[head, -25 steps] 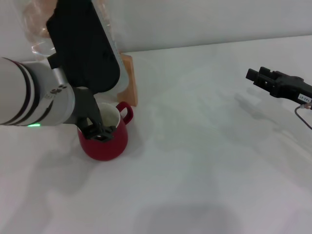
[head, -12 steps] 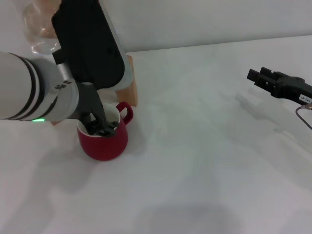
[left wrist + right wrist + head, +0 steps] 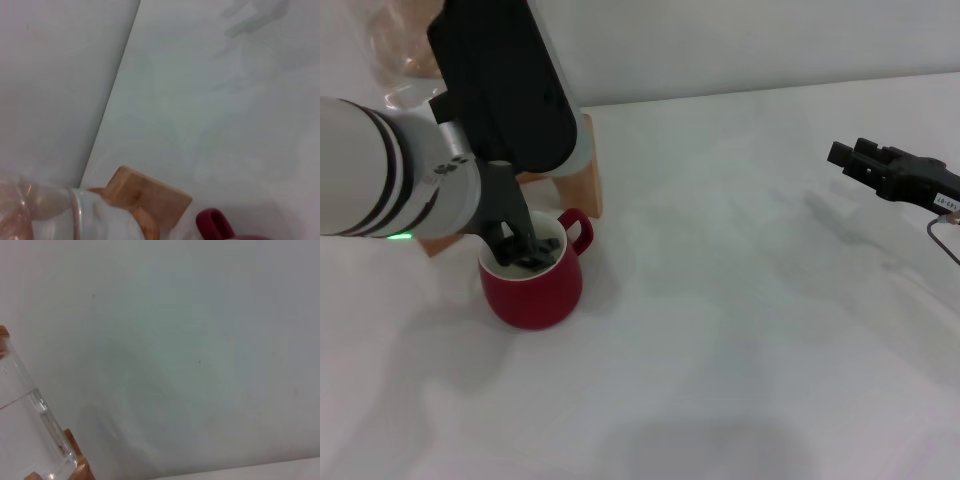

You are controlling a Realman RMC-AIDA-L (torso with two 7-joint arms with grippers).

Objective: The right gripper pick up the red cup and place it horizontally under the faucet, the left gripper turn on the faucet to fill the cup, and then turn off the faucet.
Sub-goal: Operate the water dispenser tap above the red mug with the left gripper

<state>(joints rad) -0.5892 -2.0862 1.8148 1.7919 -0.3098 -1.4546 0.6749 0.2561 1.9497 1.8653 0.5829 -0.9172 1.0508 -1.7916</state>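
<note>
Cup first: the red cup (image 3: 532, 283) stands upright on the white table (image 3: 740, 330), just in front of the wooden stand (image 3: 582, 172). Left gripper (image 3: 525, 252) hovers over its mouth, finger spread impossible to tell. Right gripper (image 3: 847, 158) hangs well apart at the right, likewise unreadable.

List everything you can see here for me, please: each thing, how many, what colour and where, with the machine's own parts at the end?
red cup: one, dark red with a pale inside, upright on the table at the robot's left, handle toward the wooden stand.
wooden stand: one, light brown, just behind the cup.
water jar: one, clear, on the stand.
faucet: hidden behind the left arm.
table: one, white, under it all.
left gripper: one, black, on a white arm with a green light, its fingers over the cup's mouth.
right gripper: one, black, at the robot's far right, above the table, away from the cup.
</note>
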